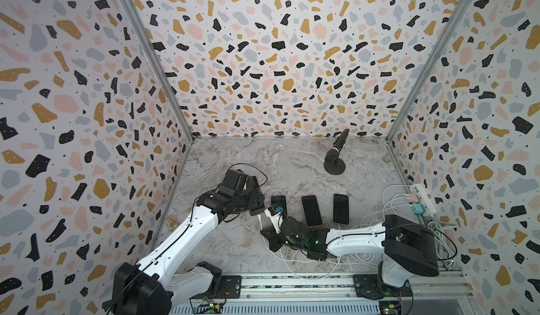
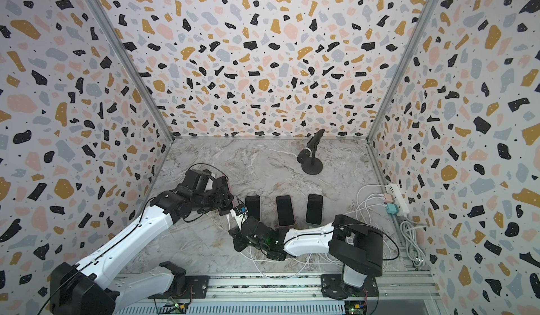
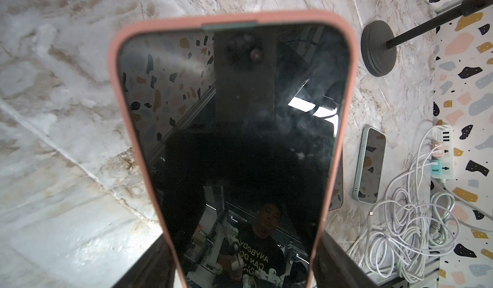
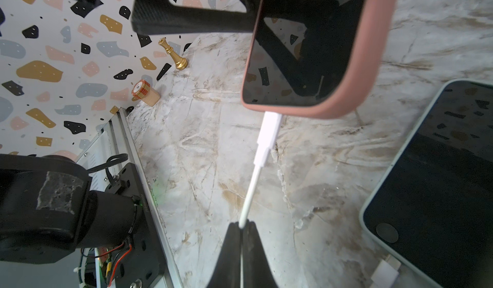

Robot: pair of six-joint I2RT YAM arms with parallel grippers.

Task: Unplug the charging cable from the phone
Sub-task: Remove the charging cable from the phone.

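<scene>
The left gripper clasps the pink-cased phone by its edges; the right gripper clenches the charging cable behind its plug, seated in the phone.

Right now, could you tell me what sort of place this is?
Likely a robot test booth: terrazzo-patterned walls box in a marble-look tabletop, with a mounting rail and a power strip.

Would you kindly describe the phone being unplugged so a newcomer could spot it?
On the marble table, a row of phones runs leftward from the white power strip. The pink-cased phone at its far end is gripped by the left hand; its neighbours all lie flat.
</scene>
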